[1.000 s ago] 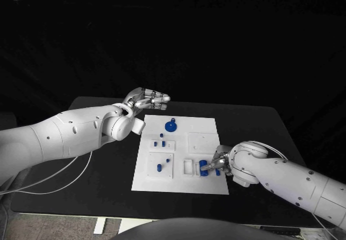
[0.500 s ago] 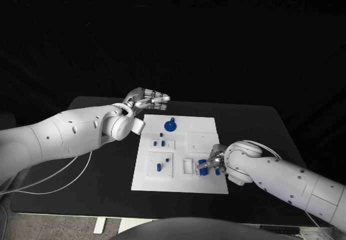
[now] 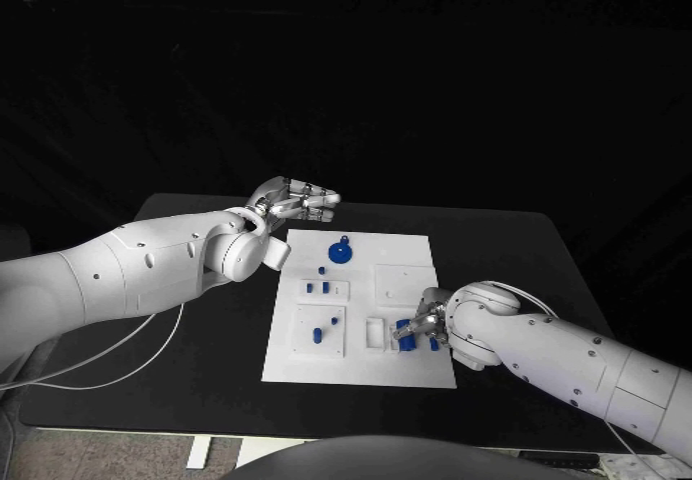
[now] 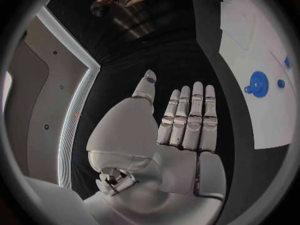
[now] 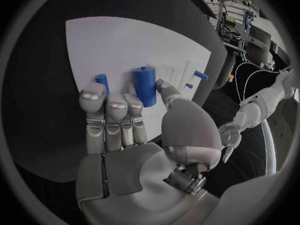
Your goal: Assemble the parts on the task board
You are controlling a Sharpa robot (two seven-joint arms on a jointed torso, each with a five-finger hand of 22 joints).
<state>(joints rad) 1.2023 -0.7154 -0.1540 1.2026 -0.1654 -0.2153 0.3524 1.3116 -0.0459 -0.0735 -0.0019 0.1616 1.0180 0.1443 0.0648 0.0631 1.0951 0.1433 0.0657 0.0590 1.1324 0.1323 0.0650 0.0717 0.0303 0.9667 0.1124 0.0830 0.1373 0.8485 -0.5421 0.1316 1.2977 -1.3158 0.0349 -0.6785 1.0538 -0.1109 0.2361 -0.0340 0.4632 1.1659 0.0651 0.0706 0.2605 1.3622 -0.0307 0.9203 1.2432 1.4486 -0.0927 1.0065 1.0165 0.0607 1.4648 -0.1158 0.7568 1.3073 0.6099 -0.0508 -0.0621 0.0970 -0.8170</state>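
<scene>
The white task board (image 3: 392, 246) lies mid-table. My right hand (image 3: 431, 323) is over its near right part. In the right wrist view a blue cylinder (image 5: 144, 85) stands upright on the board (image 5: 125, 40), pinched between the thumb and the fingers (image 5: 119, 107). A smaller blue peg (image 5: 102, 79) stands just beyond the fingertips. My left hand (image 3: 297, 197) hovers off the board's far left corner, fingers straight and holding nothing (image 4: 187, 120). A blue round disc (image 3: 340, 252) sits at the board's far end and also shows in the left wrist view (image 4: 258, 84).
Small blue pegs (image 3: 319, 288) stand in a raised block at the board's left middle, and two more (image 3: 327, 328) in the block nearer me. A plain white square (image 3: 404, 282) sits mid-right. White cables (image 3: 101, 360) trail over the table's left side.
My right hand has shifted slightly left and away from me over the board's near right part. The left hand has stayed put.
</scene>
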